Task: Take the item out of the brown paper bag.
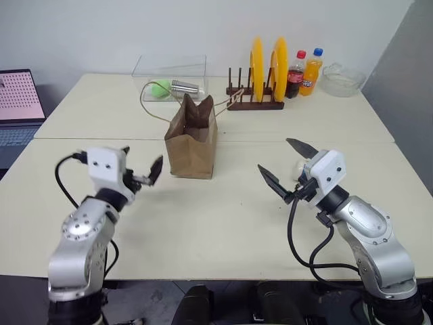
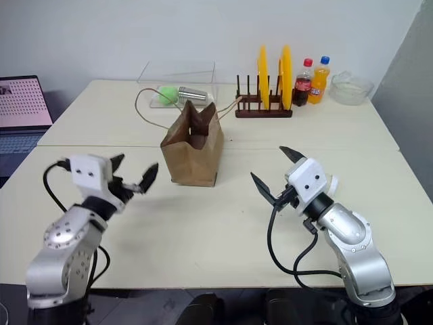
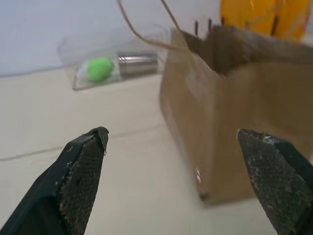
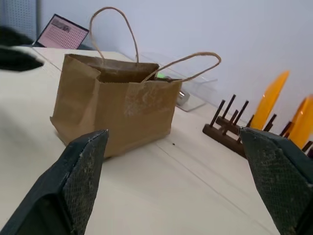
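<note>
- Between the two arms, a little nearer the left one, the brown paper bag [image 1: 193, 141] stands upright on the worktop [image 1: 223, 203], its mouth open and its two cord handles splaying out to either side.
- Left gripper [image 1: 140, 170] hovers just beside the bag's left face, jaws spread wide and empty, apart from the paper.
- Right gripper [image 1: 286, 166] hangs well to the bag's right, jaws likewise spread and holding nothing.
- What lies inside the bag cannot be made out.
- One clear plastic box [image 1: 169, 76] sits behind the bag, with one green ball [image 1: 160, 89] and one silver cylinder [image 1: 187, 88] in it.
- One wooden rack [image 1: 254, 101] holds two yellow plates [image 1: 257, 64].
- Two bottles [image 1: 303, 72] stand beside the rack, then one glass bowl [image 1: 342, 79].
- One laptop [image 1: 19, 101] sits at the far left.
</note>
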{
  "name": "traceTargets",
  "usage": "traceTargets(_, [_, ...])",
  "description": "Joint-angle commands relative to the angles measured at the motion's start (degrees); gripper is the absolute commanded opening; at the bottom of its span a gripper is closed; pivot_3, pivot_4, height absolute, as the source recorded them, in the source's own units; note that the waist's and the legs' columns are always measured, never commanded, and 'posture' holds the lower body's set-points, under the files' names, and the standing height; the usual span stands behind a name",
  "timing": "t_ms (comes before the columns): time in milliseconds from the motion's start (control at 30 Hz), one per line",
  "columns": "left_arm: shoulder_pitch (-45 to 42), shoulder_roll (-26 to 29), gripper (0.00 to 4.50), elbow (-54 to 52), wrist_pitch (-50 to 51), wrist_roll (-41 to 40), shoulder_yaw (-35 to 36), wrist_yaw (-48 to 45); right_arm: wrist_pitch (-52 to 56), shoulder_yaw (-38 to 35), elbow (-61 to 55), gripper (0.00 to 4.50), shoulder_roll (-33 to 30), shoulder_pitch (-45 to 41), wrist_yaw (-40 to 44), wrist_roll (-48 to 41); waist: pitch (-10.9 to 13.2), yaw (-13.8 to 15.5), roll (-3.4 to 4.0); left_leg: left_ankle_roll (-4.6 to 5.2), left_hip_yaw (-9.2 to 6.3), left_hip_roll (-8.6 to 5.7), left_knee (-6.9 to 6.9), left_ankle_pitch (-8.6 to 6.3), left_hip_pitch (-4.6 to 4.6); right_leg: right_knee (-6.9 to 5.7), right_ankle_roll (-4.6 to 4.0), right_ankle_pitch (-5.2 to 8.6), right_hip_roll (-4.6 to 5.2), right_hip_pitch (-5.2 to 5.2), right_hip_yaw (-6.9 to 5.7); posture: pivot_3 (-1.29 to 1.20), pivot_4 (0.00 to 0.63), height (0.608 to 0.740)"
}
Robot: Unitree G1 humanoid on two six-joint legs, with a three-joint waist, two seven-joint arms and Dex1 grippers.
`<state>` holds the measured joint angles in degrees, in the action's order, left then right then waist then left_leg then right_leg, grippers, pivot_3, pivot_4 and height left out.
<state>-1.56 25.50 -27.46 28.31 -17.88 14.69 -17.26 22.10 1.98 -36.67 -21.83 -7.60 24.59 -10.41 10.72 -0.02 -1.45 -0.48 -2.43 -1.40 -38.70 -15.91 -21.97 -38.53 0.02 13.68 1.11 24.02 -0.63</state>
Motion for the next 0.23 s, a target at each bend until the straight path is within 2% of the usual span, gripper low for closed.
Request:
traceTargets(33, [4.09, 0.63, 4.46, -3.70, -3.15, 2.14, -1.31, -1.26, -4.01, -2.86, 1.11, 4.50, 1.11, 1.92, -1.24, -0.66, -0.01, -0.01, 0.01, 0.01, 0.02, 0.00, 0.01, 0.00, 0.02, 0.00, -0.01, 0.01, 0.00, 0.00, 0.01, 0.00, 0.150, 0.740])
traceTargets(233, [5.73, -2.04, 4.46, -2.98, -7.32, 2.63, -1.99, -0.93, -7.82, -3.42, 4.27, 4.50, 1.72, 5.55, -1.45, 0.40, -0.01, -0.02, 0.01, 0.03, 0.03, 0.00, 0.01, -0.01, 0.01, 0.00, -0.06, 0.07, 0.00, -0.01, -0.02, 0.00, 0.150, 0.740])
